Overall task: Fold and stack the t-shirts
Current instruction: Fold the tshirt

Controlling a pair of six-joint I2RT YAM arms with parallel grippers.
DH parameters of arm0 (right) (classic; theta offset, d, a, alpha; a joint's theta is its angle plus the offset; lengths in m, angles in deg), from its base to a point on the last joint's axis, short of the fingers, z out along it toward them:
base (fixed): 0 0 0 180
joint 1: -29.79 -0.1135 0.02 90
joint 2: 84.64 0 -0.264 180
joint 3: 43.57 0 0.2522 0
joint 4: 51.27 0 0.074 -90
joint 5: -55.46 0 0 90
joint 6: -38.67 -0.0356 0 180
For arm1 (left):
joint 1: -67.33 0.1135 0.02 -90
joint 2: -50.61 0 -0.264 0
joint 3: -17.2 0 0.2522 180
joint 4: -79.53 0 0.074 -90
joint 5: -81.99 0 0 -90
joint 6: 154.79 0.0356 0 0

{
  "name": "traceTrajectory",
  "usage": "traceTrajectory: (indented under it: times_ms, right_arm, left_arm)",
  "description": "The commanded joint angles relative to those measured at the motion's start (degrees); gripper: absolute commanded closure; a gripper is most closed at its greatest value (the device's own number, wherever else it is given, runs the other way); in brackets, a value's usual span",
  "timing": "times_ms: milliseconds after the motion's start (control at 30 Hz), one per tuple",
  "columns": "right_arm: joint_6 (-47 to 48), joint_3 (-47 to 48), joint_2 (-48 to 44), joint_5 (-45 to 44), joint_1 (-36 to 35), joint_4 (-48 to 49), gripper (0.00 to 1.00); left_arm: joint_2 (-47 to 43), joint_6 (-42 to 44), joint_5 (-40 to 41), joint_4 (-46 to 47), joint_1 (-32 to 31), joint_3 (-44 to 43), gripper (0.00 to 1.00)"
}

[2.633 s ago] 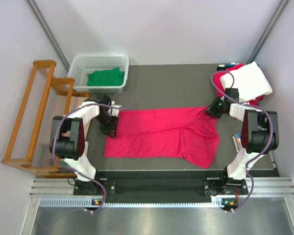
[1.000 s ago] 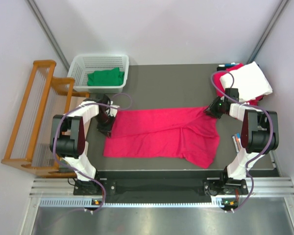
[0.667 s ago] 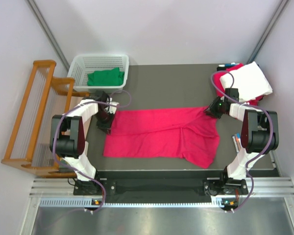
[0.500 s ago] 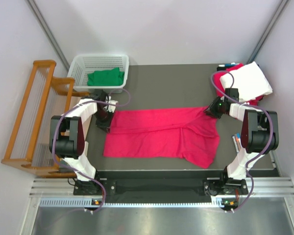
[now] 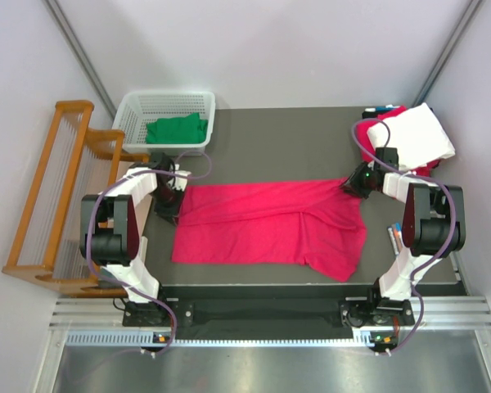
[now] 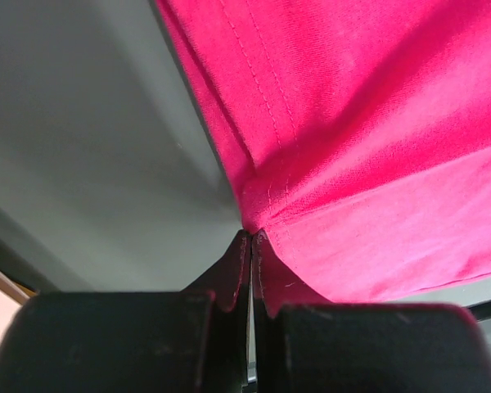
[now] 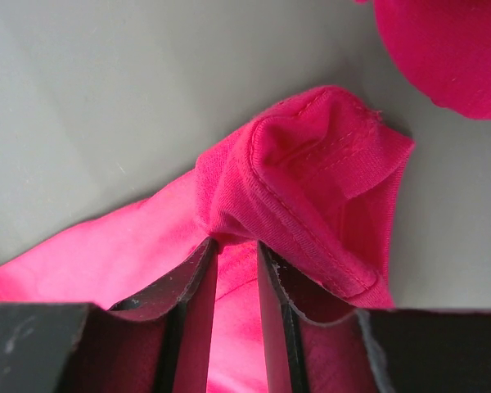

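Note:
A pink-red t-shirt (image 5: 270, 225) lies spread across the dark table, stretched left to right, with a loose flap hanging toward the front right. My left gripper (image 5: 177, 199) is shut on the middle of the shirt's left edge (image 6: 266, 209). My right gripper (image 5: 352, 185) is shut on a bunched fold of the shirt's far right corner (image 7: 299, 180). Folded shirts, white over red (image 5: 413, 135), are stacked at the back right corner.
A white basket (image 5: 139, 115) with a green shirt (image 5: 176, 128) stands at the back left. A wooden rack (image 5: 53, 192) stands left of the table. A small object (image 5: 395, 237) lies near the right edge.
My left gripper has pulled the shirt's left edge to the left and a little away, drawing the far edge straighter. The right gripper has stayed in place.

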Motion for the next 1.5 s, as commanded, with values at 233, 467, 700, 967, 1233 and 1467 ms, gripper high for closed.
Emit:
traceTrajectory:
  times_ms: [233,467,700,967,1233,1467]
  right_arm:
    - [1.45,0.15,0.81,-1.5,0.48,-3.0,0.73]
    - [1.53,0.5,1.16,-1.5,0.65,-3.61,0.73]
    - [1.45,0.94,1.43,-1.5,0.65,-3.79,0.73]
    - [1.62,0.85,2.22,-1.41,0.65,-3.62,0.73]
    - [1.97,0.77,1.52,-0.63,0.57,-3.44,0.72]
    - [5.57,1.73,-12.78,-6.93,-2.24,-6.42,0.62]
  left_arm:
    - [-1.93,3.56,1.48,-0.37,2.16,1.06,1.0]
    - [-0.79,4.0,0.34,-0.81,2.16,1.59,1.0]
    - [-0.26,3.91,0.6,-0.9,2.16,1.24,0.53]
    - [-1.13,1.89,0.25,-2.83,2.07,-4.89,0.14]
    - [-1.66,-1.1,-1.07,-7.58,-0.83,-15.63,0.13]
    - [-2.72,-3.83,-3.18,-8.02,-4.16,-15.04,0.14]
